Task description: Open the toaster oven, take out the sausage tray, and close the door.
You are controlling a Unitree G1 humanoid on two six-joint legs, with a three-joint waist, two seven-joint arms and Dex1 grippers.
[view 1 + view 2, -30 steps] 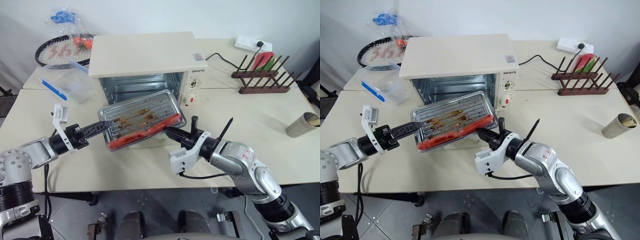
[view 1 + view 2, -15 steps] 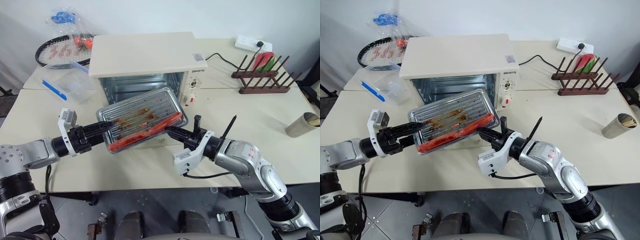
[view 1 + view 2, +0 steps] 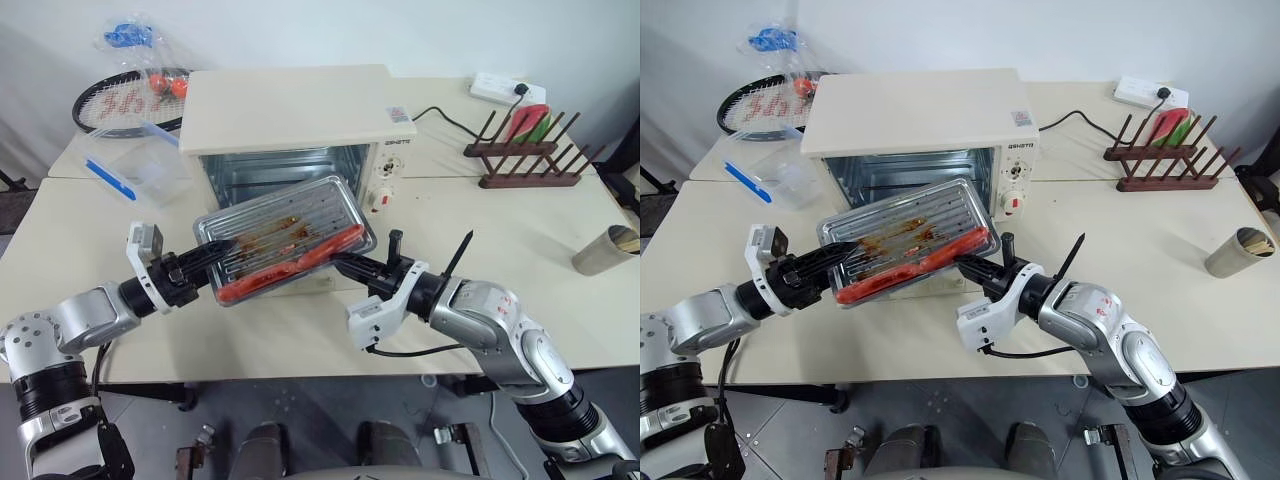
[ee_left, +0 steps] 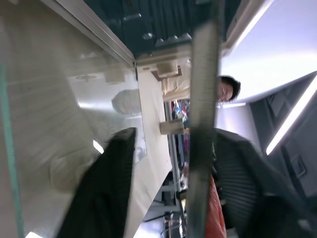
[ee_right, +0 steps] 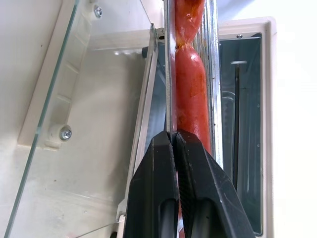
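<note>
In front of the toaster oven point(image 3: 290, 125), above its dropped-open door point(image 5: 74, 148), the sausage tray point(image 3: 285, 238) hangs in the air, tilted, its near long edge lower and the red sausages lying along that side. Since a second ago the left gripper point(image 3: 208, 262) has rolled at the wrist and come in against the tray's left end, where its fingers point(image 4: 111, 183) now straddle the rim without yet looking fully pressed onto it. The right gripper point(image 3: 345, 266) has not moved: its fingers are pinched tight on the tray's near long rim, toward the right corner. That suggests a two-handed hold is being set up before the tray is carried clear of the oven. The door is still to be closed.
</note>
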